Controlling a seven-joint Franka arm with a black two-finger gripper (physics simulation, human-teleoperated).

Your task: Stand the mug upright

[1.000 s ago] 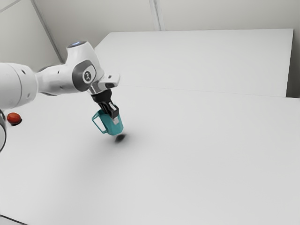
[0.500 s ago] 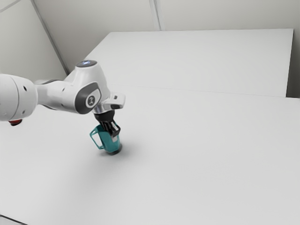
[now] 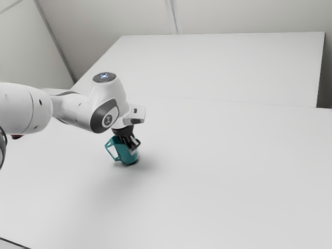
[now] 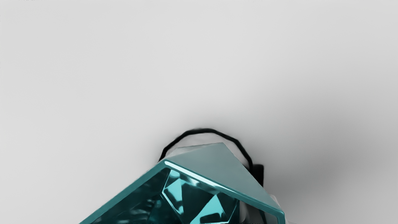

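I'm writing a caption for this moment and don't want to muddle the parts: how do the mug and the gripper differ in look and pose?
The mug is teal; the gripper is black. The mug is a hollow, faceted vessel with a loop handle; the gripper has slim jaws. The mug's open end faces up toward the arm, while the gripper points down. Both are tilted.
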